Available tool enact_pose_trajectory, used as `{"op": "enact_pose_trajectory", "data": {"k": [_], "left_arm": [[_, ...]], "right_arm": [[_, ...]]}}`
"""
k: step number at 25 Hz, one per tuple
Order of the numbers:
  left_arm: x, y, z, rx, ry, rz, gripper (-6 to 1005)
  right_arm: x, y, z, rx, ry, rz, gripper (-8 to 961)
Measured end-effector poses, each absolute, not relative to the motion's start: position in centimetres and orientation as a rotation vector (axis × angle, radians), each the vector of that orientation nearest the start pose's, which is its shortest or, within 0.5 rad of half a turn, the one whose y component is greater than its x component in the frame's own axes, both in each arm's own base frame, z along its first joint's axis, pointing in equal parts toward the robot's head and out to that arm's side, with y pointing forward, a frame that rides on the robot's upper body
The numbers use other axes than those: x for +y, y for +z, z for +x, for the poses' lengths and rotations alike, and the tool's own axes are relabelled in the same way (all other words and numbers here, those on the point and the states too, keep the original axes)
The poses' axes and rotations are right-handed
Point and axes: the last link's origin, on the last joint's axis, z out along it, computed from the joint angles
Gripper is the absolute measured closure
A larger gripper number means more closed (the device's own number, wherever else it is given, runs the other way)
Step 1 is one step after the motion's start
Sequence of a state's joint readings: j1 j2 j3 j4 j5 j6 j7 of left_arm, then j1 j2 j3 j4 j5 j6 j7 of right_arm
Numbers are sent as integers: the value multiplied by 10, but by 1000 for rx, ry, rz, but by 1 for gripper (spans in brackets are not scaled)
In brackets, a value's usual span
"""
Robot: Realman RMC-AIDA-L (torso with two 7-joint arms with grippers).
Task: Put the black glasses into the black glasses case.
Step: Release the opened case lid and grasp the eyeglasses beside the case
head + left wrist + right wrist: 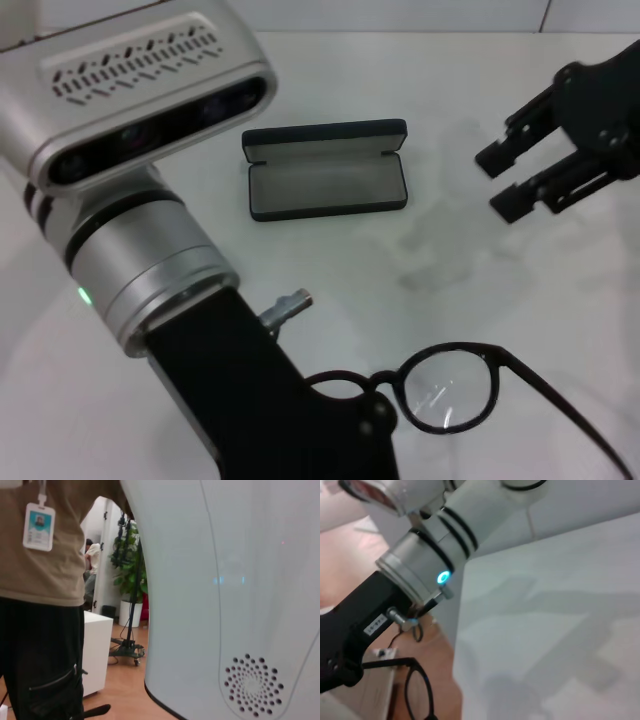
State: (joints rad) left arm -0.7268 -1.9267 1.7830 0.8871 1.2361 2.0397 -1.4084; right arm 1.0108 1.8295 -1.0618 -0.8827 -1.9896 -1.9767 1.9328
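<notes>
White table point(330, 290) bears open black glasses case point(325, 185).

Black glasses case point(326, 170) behind — black glasses point(452, 388) in front, right gripper point(505, 182) rightward

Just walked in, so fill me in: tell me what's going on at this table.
The left gripper holds the black glasses by the frame, lifted near the table's front edge. The black glasses case lies open and empty farther back. The right gripper hangs open beside the case, holding nothing. The glasses aren't in the case yet.
</notes>
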Motion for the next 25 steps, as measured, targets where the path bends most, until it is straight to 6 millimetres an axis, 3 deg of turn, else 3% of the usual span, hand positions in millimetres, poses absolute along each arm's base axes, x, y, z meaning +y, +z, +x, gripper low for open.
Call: {"op": "enact_pose_trajectory", "data": {"k": [10, 25], "left_arm": [[241, -6, -87, -405, 720, 2177, 970], [243, -16, -89, -395, 774, 2190, 968]], "right_arm": [[363, 47, 49, 115, -73, -3559, 430], [362, 51, 51, 13, -55, -3551, 431]]}}
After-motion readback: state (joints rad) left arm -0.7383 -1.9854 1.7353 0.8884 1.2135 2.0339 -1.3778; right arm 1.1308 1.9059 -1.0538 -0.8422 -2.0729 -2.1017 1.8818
